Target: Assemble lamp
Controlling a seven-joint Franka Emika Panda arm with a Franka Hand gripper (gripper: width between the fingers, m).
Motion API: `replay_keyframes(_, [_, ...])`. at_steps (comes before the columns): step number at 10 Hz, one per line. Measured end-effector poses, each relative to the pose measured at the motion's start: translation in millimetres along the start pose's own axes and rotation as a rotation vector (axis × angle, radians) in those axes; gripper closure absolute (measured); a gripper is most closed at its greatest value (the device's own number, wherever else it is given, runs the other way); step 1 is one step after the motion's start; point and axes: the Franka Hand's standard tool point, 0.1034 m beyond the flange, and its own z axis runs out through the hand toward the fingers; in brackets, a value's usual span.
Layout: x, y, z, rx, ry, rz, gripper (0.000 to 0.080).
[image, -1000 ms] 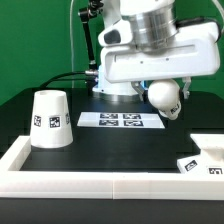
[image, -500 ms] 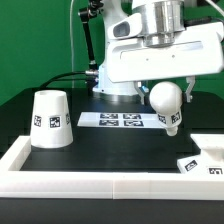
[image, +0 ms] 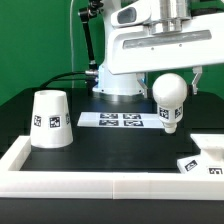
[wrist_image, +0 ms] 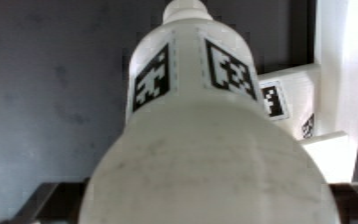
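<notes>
My gripper [image: 172,84] is shut on the white ball-shaped bulb [image: 170,98] and holds it in the air, neck with tags pointing down, above the table at the exterior view's right. In the wrist view the bulb [wrist_image: 194,130] fills most of the picture, with dark fingers [wrist_image: 30,203] at its sides. The cone shade [image: 50,120] stands upright on the table at the exterior view's left. The low base block [image: 205,162] lies at the right, inside the white frame; part of it shows past the bulb in the wrist view [wrist_image: 286,100].
The marker board [image: 112,120] lies flat on the black table behind the bulb. A white raised frame [image: 100,185] runs along the table's front and sides. The robot's pedestal [image: 118,85] stands behind the board.
The gripper has risen and shifted toward the exterior view's right with the bulb, which has swung from tilted to neck-down. Shade and base have not moved.
</notes>
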Motion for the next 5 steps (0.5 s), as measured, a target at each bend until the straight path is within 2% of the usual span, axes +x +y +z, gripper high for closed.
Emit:
replay_keyframes(3, [2.0, -1.8, -1.3, -0.001, 0.002, -0.019, 0.022])
replay_keyframes(5, [27.2, -13.7, -16.8, 0.004, 0.042, -0.095, 0.022])
